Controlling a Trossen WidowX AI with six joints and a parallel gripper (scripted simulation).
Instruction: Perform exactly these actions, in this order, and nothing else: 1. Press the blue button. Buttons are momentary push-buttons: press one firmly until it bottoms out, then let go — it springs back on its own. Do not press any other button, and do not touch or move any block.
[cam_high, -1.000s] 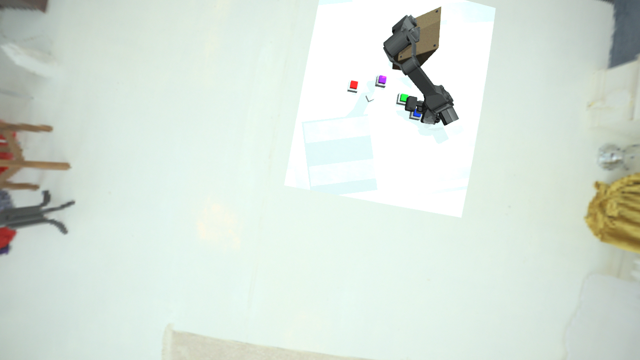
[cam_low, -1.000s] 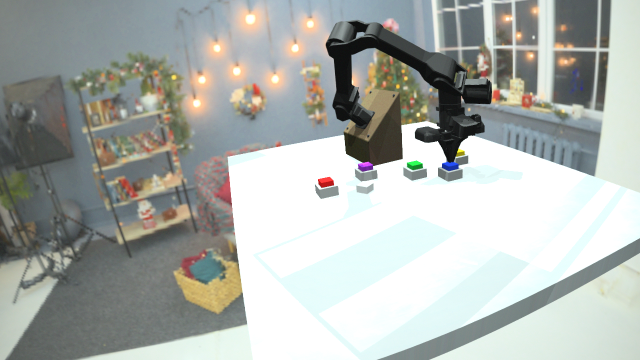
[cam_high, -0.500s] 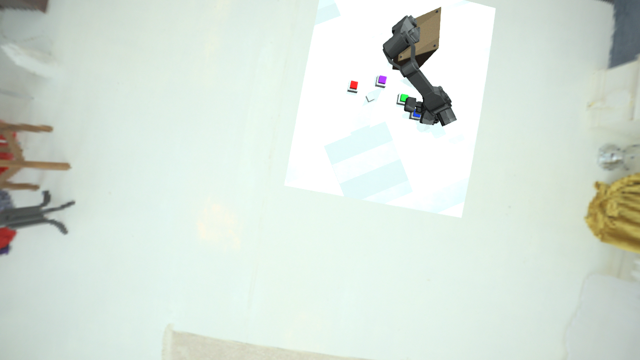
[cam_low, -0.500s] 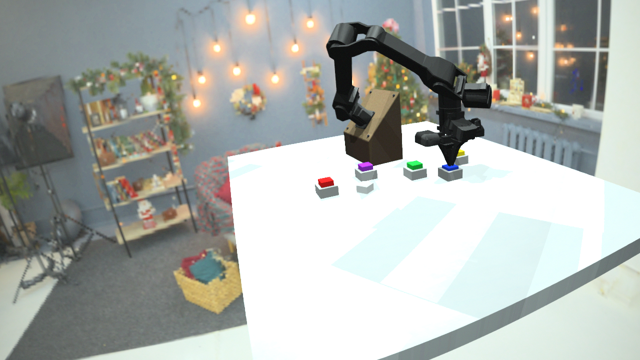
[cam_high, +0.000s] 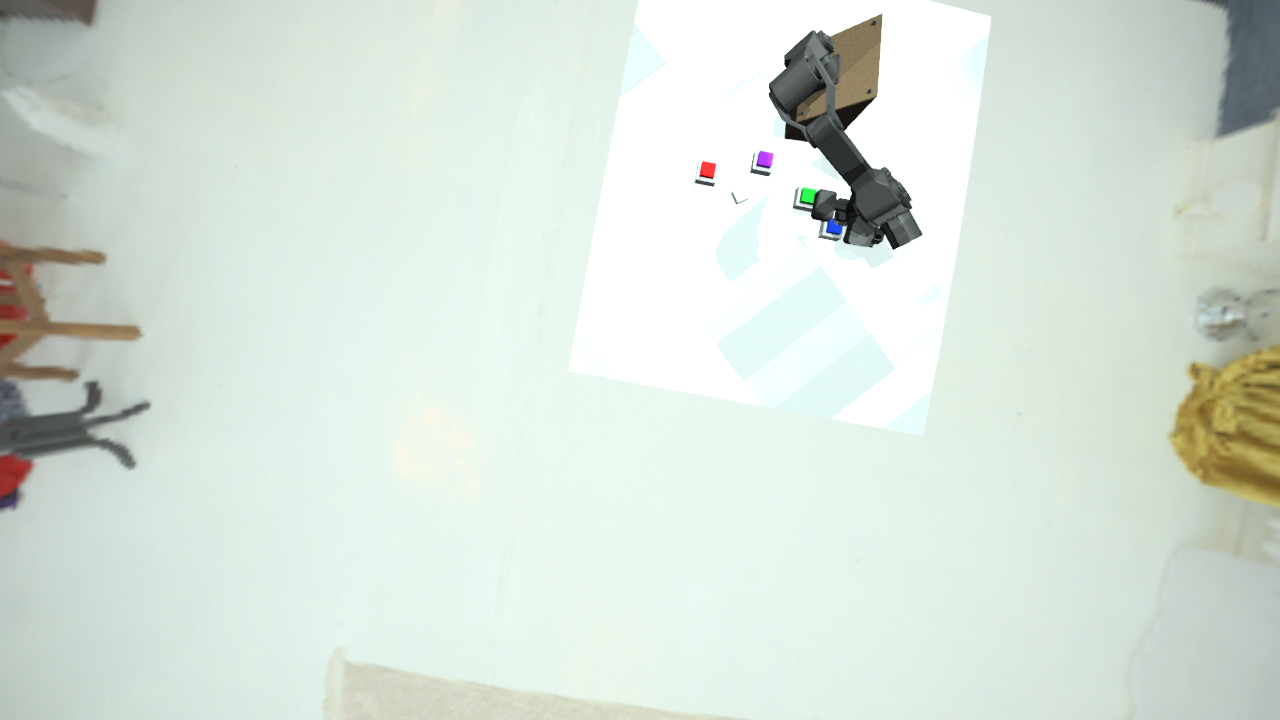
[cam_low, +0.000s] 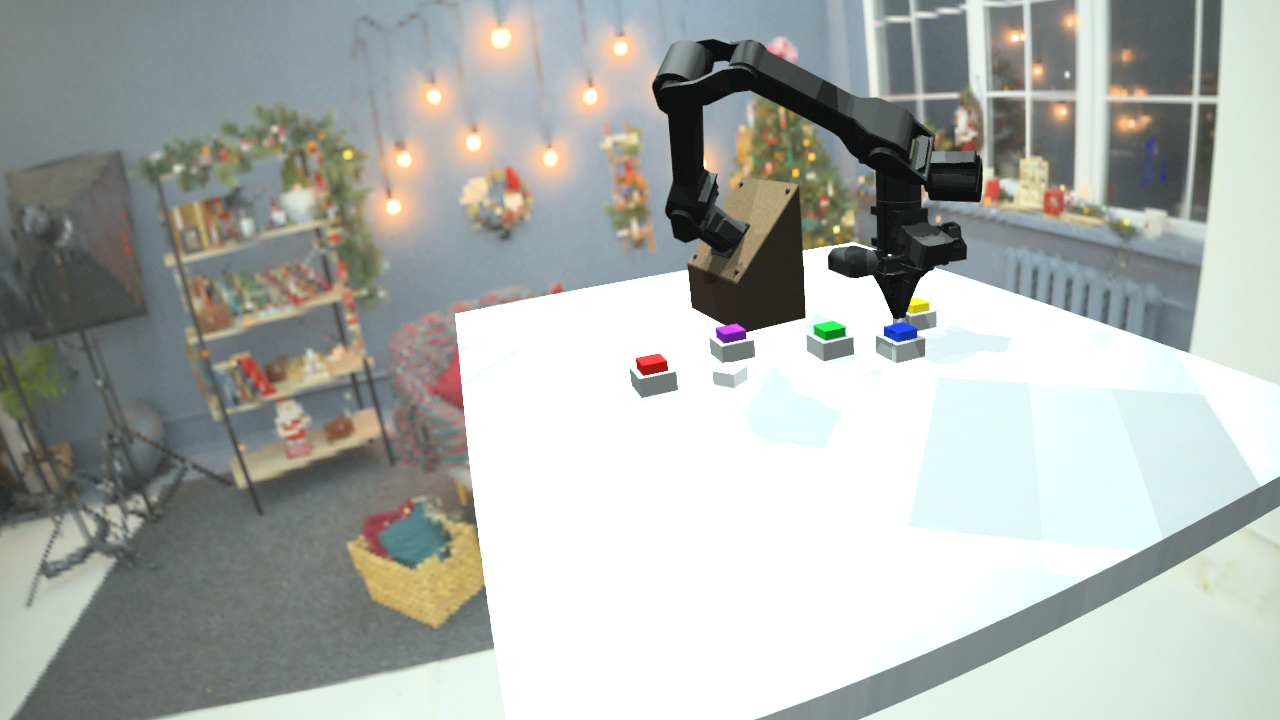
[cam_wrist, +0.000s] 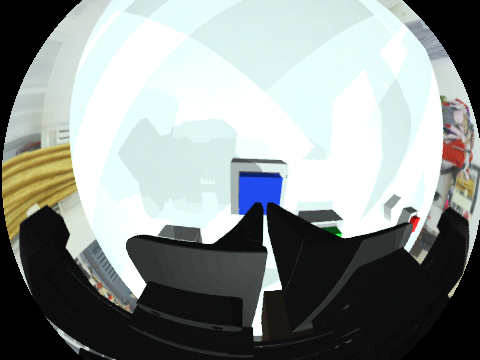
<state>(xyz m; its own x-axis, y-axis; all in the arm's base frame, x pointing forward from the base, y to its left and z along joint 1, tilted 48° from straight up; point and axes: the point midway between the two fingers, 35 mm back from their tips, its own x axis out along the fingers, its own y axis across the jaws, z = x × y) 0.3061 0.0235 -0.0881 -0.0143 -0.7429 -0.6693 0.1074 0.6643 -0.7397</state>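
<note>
The arm arches over from its base, wrist vertical, the empty, nearly closed gripper (cam_low: 897, 319) pointing down just above the blue button (cam_low: 900, 332).

Black parallel-jaw gripper (cam_wrist: 263, 208) points down at the glossy white tabletop (cam_wrist: 267, 60), its two tapered fingers nearly together with nothing between them. Their tips overlap the near edge of the square blue push-button (cam_wrist: 260, 191) on its grey base; contact appears likely but cannot be confirmed. A green button (cam_wrist: 331, 230) sits partly hidden just right.
</note>
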